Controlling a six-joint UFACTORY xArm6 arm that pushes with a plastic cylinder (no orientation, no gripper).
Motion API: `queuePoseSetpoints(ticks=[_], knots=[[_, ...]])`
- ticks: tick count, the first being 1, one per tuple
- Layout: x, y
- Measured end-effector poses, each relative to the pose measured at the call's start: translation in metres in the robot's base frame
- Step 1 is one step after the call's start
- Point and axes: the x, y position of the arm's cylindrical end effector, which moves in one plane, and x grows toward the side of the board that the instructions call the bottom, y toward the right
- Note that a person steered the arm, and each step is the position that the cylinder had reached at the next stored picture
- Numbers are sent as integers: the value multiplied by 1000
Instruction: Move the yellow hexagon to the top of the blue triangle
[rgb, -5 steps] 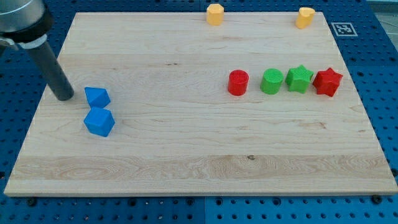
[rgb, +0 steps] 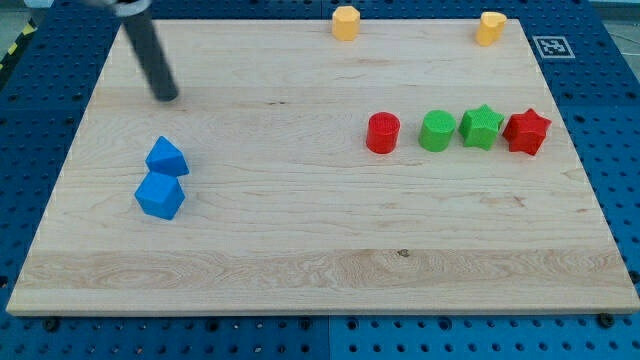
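The yellow hexagon (rgb: 345, 22) sits at the board's top edge, a little right of the middle. The blue triangle (rgb: 166, 157) lies at the left of the board, with a blue cube (rgb: 160, 195) touching it just below. My tip (rgb: 167, 97) is on the board above the blue triangle, apart from it, and far left of the yellow hexagon. The rod leans up toward the view's top left.
A second yellow block (rgb: 490, 27) sits at the top right edge. A row at the right holds a red cylinder (rgb: 382, 132), a green cylinder (rgb: 437, 131), a green star (rgb: 481, 127) and a red star (rgb: 527, 131).
My tip has moved up and to the right, away from the blue triangle's left side. The blue triangle has shifted slightly right and turned.
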Motion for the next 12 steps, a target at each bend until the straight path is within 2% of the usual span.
queuePoseSetpoints(ticks=[1, 2, 3, 4, 5, 8, 10, 11, 12], knots=[[-46, 76], [-48, 181], [-89, 235], [-133, 264], [-132, 241], [-109, 83], [-132, 119], [-102, 173], [-62, 176]])
